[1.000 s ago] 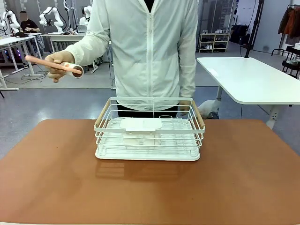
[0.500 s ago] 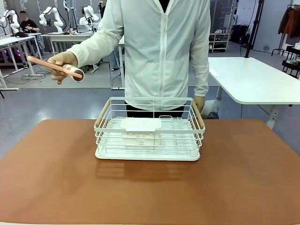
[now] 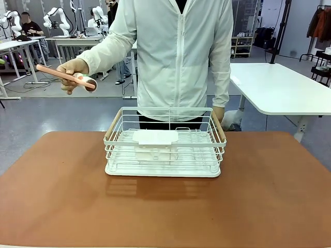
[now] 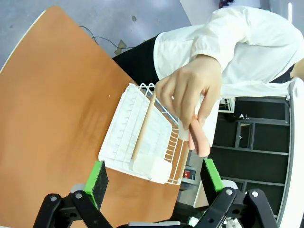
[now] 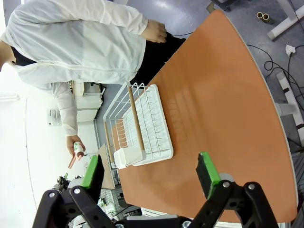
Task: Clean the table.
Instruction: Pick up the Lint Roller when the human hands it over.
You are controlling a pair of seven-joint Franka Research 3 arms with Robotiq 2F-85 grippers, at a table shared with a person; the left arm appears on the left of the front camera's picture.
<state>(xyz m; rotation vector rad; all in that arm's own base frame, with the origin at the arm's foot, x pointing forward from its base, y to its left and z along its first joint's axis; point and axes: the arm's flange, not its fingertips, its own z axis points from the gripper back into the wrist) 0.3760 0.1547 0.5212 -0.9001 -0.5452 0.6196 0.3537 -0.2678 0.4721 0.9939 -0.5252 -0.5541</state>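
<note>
Left fingers (image 4: 97, 178) spread wide, nothing held. Right fingers (image 5: 206, 168) also wide apart, empty, hanging above table. Table (image 3: 165, 212) lies below both, its terracotta top bare on my near side. White wire rack (image 3: 165, 142) sits on table at mid-width, toward far edge. Beyond it, person stands at far side; hand (image 3: 72, 68) raised toward robot's left, clear of table, gripping pink-handled utensil (image 3: 66, 76).

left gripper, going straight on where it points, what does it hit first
Probably the person's hand holding a pink-handled utensil, raised ahead of the open left gripper; the white wire rack lies farther behind, though depth is unclear.
</note>
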